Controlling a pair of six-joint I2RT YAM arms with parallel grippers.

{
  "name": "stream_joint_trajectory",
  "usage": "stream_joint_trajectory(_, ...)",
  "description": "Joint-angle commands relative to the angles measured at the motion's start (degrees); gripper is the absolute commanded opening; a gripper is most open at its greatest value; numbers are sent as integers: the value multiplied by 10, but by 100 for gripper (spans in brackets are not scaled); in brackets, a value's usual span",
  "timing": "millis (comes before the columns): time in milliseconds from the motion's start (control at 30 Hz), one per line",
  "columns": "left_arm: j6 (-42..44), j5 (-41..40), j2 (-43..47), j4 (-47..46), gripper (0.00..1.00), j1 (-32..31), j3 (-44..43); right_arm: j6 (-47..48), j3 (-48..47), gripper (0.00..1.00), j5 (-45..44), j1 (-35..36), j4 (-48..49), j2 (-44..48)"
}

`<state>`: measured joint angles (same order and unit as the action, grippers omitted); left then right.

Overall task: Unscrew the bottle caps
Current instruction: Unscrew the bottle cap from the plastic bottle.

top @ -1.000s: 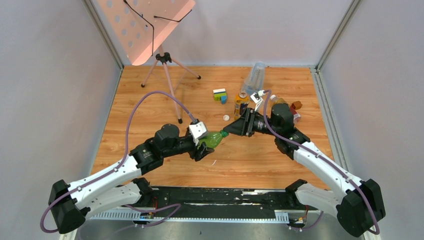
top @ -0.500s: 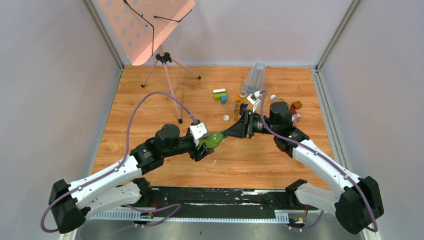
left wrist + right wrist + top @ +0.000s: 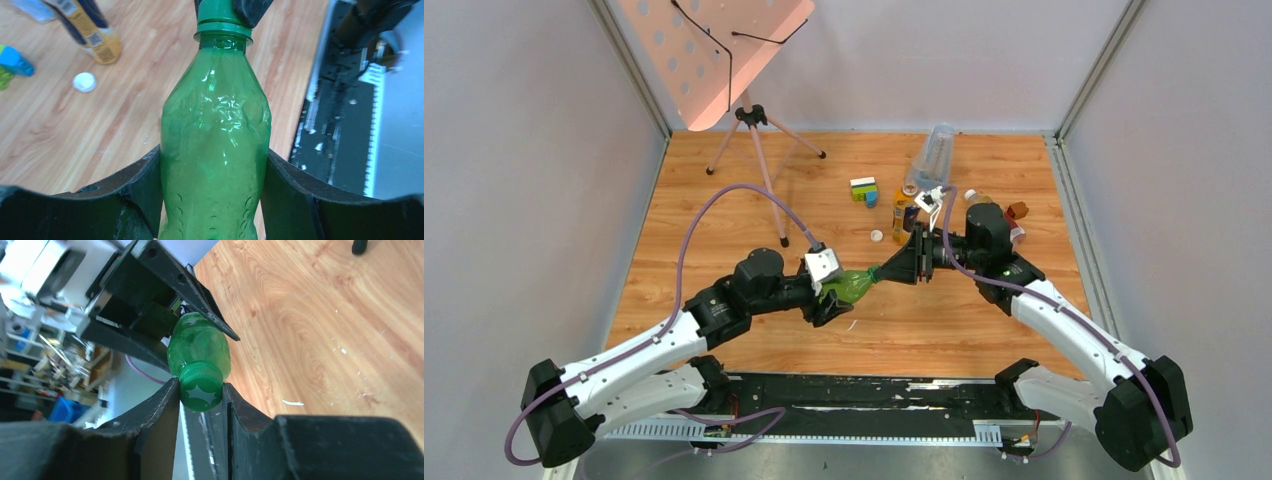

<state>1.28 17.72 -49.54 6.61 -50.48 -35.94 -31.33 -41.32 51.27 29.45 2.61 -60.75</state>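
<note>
Green plastic is what matters here. In the top view the green bottle (image 3: 852, 284) is held roughly level above the wooden table (image 3: 984, 320), bridging the two arms. The left gripper (image 3: 834, 294) is clamped on its body, and the right gripper (image 3: 876, 272) meets its neck end. A white cap (image 3: 877, 236) lies loose on the boards, near an amber bottle (image 3: 905, 211) standing farther back.

From the left wrist, I see both jaws pressed against the bottle's lower body. The thin wall between them looks crinkled. I judge the squeeze about right: more would crush the bottle, less would let it spin with the cap. The green cap (image 3: 216, 12) sits on the neck at the top edge, with dark fingers around it.

From the right wrist, the cap is centred between the two pads, each touching its side, so that claw is closed on the cap. To do this step well, I would roll the right wrist about the bottle's own axis and hold the left arm rigid. I would not pull away until the thread lets go. If the pads slip, I would re-grip squarely.
</note>
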Motion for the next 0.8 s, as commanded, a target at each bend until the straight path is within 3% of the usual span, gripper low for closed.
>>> stream_joint_trajectory(0,-57,131,-7,-61,0,46,-10,161,-22,0,70,24,-15,33)
stream_joint_trajectory(133,-73,211,-24,-63,0,71,-16,250,-12,0,72,38,-24,51)
stream_joint_trajectory(300,-74,262,-30,-63,0,74,-25,277,-1,2,39,39,-24,73)
stream_joint_trajectory(433,-66,235,-17,-62,0,74,-18,212,-11,37,-53,38,-46,89)
stream_joint_trajectory(467,-58,214,-12,-56,0,74,-13,194,-14,51,-70,37,-52,94)
stream_joint_trajectory(533,-41,171,-4,-41,0,74,-8,158,-13,65,-99,35,-54,107)
stream_joint_trajectory(600,-29,126,3,-26,0,73,-2,114,-9,71,-136,33,-56,120)
stream_joint_trajectory(767,9,-26,15,11,0,31,12,-4,-6,73,-174,30,-57,128)
